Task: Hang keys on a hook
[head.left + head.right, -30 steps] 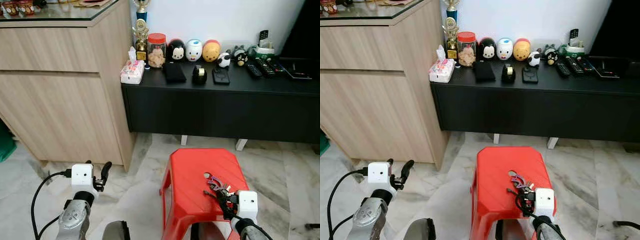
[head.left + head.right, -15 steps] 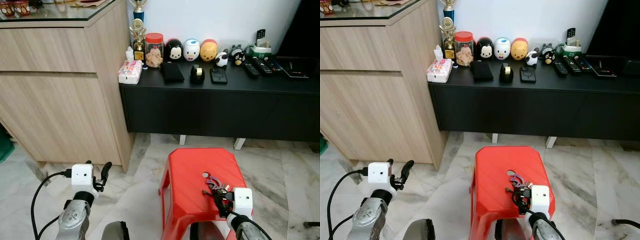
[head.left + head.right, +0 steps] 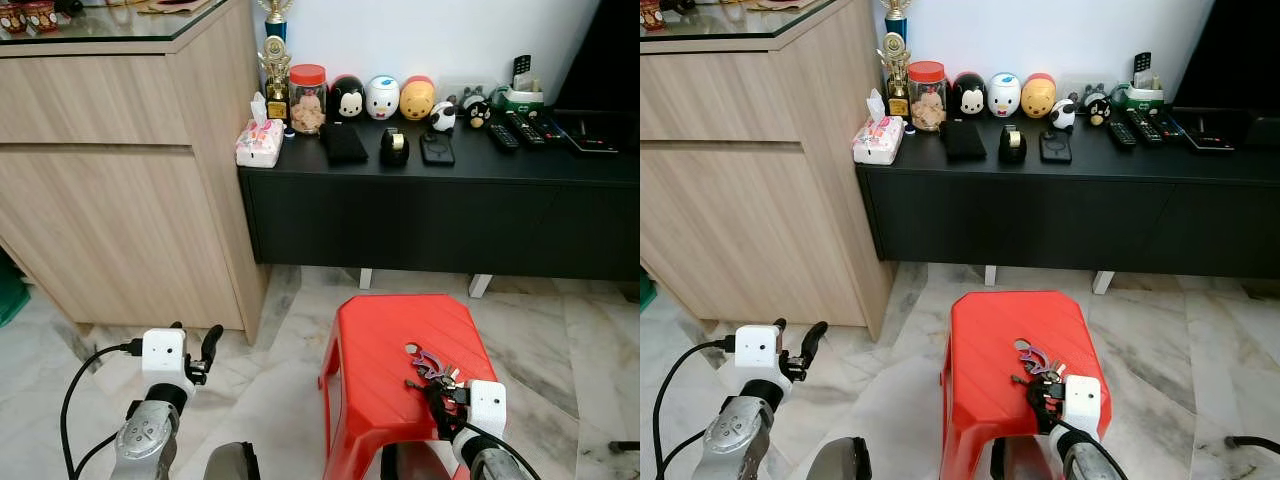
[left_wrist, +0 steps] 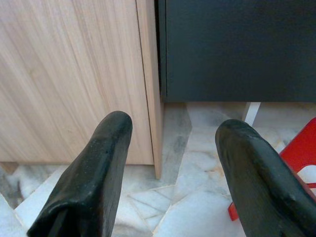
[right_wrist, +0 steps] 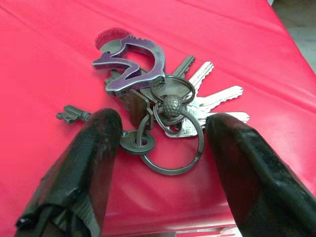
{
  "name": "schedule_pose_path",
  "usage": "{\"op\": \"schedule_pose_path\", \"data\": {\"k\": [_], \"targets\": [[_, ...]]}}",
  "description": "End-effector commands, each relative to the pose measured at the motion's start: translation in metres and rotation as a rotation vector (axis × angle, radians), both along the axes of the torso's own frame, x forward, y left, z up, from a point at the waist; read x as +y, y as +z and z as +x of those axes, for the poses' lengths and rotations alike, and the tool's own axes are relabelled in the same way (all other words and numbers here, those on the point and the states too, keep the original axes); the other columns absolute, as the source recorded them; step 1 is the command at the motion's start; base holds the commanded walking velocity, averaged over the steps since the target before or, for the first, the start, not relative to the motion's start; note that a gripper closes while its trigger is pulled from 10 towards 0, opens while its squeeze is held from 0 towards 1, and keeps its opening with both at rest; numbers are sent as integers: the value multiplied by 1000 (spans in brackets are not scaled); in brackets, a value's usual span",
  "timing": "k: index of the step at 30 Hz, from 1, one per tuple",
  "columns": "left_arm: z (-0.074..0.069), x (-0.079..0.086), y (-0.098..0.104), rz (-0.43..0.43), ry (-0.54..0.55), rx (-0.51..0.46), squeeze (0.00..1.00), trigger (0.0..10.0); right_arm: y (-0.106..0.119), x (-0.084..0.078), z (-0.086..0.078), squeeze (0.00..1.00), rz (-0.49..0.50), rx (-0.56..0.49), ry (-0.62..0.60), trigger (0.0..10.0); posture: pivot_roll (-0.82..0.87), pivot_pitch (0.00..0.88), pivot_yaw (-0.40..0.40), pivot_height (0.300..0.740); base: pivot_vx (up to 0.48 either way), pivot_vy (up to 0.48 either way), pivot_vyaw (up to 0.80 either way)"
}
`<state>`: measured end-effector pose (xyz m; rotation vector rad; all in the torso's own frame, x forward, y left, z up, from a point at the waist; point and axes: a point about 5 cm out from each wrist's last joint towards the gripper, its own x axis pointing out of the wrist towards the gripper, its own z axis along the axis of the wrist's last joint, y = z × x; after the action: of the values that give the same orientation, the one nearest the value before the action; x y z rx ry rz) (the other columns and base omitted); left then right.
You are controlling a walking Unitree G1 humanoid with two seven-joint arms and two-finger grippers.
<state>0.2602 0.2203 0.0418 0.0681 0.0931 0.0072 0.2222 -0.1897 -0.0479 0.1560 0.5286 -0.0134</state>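
The step in hand looks like the pick-up: the right hand [image 5: 158, 163] is low over the red stool [image 3: 380, 370] with its two black fingers [image 5: 84, 163] spread apart, and the keys [image 5: 158, 98] lie flat on the stool top just ahead of the fingertips, part of the bunch already between them. Nothing is gripped yet. The next move, as I judge it, calls for the hand to go a little further forward and down so the fingers straddle the rings [image 5: 173, 143] and the thick middle of the bunch, then close; the keys fan out loosely and lie flat on smooth plastic, so a shallow pinch could slide off or catch only one key. No hook can be made out here, so finding one comes after the lift. The right wrist view gives what the head views cannot: the separate key blades and the small dark key beside one finger, both hard to make out from above. The head views show instead the left hand [image 3: 197, 350], fingers apart and idle beside the cabinet [image 3: 120, 200], and the black table [image 3: 440, 170] with its ornaments well beyond the right hand.
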Motion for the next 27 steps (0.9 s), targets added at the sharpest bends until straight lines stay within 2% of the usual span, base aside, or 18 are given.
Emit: {"op": "schedule_pose_path", "data": {"k": [1, 12, 13, 14, 27], "targets": [[-1, 3, -2, 24, -5, 19, 0, 10000, -1, 1, 1, 0, 10, 15, -8, 10000, 48, 0, -17, 586, 0, 0, 0], [-3, 3, -3, 31, -11, 27, 0, 10000, -1, 5, 3, 0, 33, 28, -7, 10000, 53, 0, -16, 586, 0, 0, 0], [-3, 3, -3, 32, -11, 27, 0, 10000, -1, 5, 3, 0, 36, 29, -4, 6549, 52, 0, -16, 586, 0, 0, 0], [-3, 3, -3, 33, -12, 28, 0, 10000, -1, 6, 3, 0, 37, 29, -2, 0, 52, 0, -15, 586, 0, 0, 0], [-3, 3, -5, 43, -25, 41, 0, 10000, -2, 9, 3, 0, 43, 38, 10, 0, 52, 0, -11, 586, 0, 0, 0]]}}
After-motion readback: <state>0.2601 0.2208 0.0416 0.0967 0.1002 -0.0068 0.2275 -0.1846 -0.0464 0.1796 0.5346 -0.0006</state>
